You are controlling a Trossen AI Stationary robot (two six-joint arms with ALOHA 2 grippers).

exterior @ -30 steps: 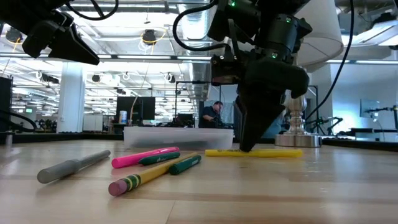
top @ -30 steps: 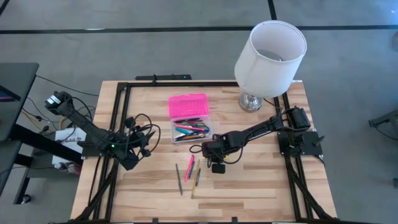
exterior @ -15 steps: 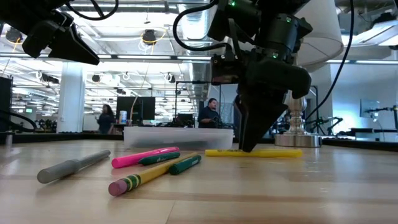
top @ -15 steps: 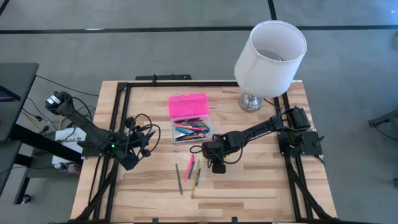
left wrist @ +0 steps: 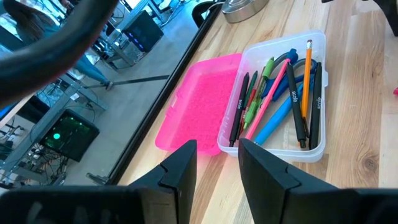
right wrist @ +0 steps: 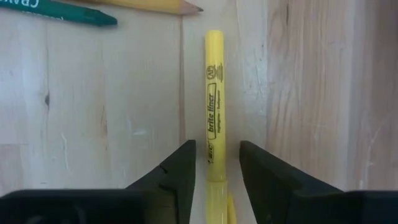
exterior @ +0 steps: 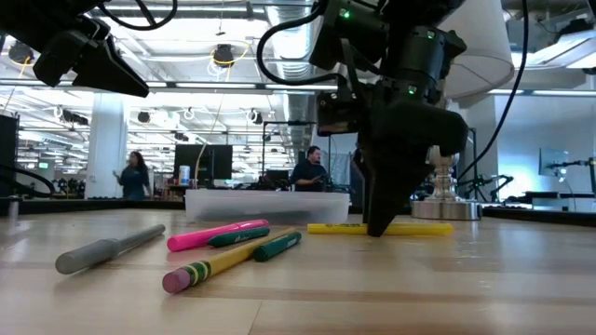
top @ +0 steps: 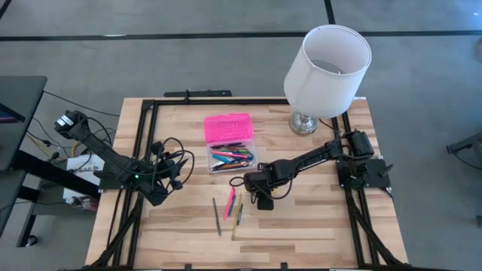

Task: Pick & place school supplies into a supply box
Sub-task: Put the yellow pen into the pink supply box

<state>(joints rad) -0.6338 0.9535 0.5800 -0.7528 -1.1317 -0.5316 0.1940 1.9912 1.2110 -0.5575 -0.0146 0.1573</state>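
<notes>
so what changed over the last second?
Little. In the low view the right gripper has shifted slightly toward the right end of the yellow highlighter, fingers open astride it, not yet closed. Left gripper, supply box and loose pens are unmoved.
</notes>
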